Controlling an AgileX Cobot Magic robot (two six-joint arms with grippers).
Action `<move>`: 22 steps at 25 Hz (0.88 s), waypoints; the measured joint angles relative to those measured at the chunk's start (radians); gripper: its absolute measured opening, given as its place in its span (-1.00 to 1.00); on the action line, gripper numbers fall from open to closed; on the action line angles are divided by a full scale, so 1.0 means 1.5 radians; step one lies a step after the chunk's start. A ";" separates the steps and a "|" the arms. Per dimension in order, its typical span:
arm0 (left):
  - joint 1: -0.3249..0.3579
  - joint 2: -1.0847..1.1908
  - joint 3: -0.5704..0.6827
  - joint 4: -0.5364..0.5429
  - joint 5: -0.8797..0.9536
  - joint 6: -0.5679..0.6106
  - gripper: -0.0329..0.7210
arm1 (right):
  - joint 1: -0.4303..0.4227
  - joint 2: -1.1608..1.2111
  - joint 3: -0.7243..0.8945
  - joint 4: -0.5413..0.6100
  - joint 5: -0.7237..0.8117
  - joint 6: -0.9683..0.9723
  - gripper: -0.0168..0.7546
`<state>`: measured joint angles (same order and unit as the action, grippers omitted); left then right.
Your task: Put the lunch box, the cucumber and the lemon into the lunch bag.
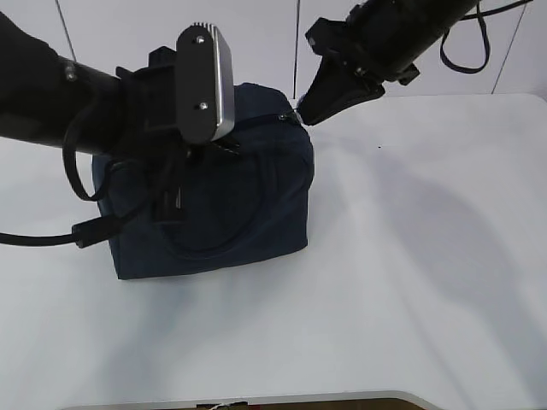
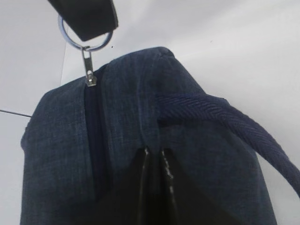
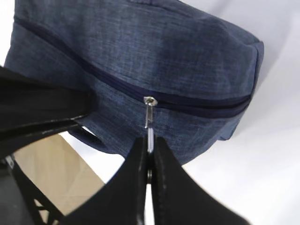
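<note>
The dark navy lunch bag [image 1: 248,213] stands on the white table [image 1: 427,256]. My right gripper [image 1: 301,114] is at the bag's far top corner, shut on the metal ring pull [image 3: 149,119] of the top zipper; its fingertips [image 3: 140,154] pinch the pull. The ring [image 2: 63,33] also shows in the left wrist view, under a right finger [image 2: 89,16]. My left gripper [image 2: 153,151] is shut on the fabric of the bag's top [image 2: 61,154], beside the zipper. In the exterior view a wrist camera hides it. The lunch box, the cucumber and the lemon are out of view.
A loop handle [image 2: 234,122] hangs down the bag's side. The left wrist camera housing [image 1: 205,81] hangs over the bag's left half. White wall panels stand behind the table. The table's front edge [image 1: 256,401] runs along the bottom.
</note>
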<state>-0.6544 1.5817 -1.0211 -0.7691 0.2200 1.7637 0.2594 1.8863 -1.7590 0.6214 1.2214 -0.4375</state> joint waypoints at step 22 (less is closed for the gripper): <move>0.000 0.000 -0.002 0.004 0.000 0.000 -0.93 | -0.001 0.000 0.000 0.027 -0.042 0.370 -0.94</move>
<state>-0.6544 1.5817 -1.0235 -0.7634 0.2200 1.7637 0.2577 1.8863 -1.7590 0.6621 1.1587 0.1170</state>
